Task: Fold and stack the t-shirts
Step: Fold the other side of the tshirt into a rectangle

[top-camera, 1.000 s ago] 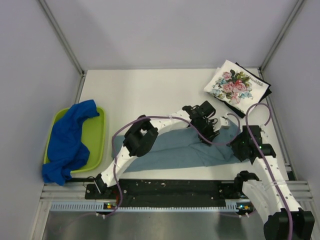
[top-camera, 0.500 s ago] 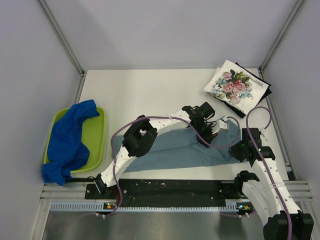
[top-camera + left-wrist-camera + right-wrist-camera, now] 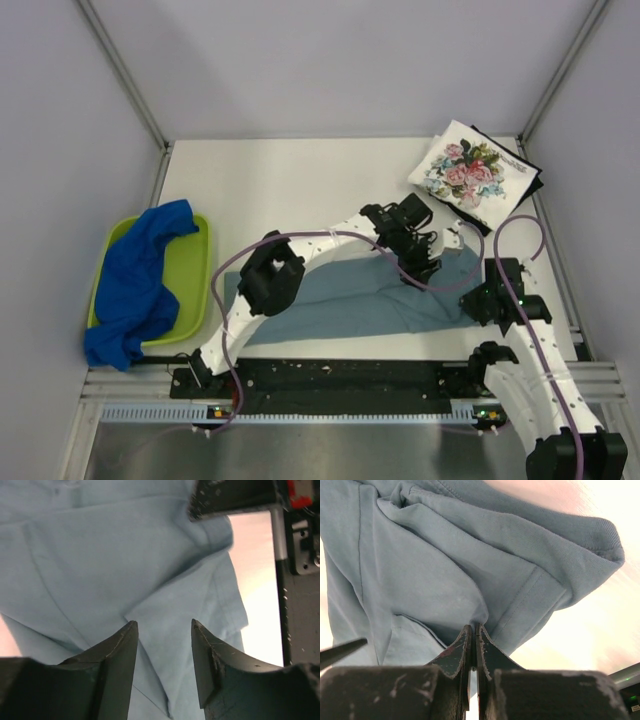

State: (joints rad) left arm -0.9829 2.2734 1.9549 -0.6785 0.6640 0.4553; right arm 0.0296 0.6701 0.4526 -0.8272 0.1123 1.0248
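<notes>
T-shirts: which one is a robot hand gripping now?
The grey-blue t-shirt at the table's front: the right hand is pinched shut on its cloth. The royal blue one lies on the green tray; the floral one sits folded, far right.

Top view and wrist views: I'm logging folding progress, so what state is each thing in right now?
Grey-blue shirt, partly folded, lying rumpled on the table.
Royal blue shirt, crumpled, draped over the tray.
Floral shirt, folded, stacked on the black shirt.
Black shirt, folded, under the floral one.
Tray, holding the royal blue shirt.
Left tool, open over the grey-blue shirt.
Right tool, shut on a fold of the grey-blue shirt.
</notes>
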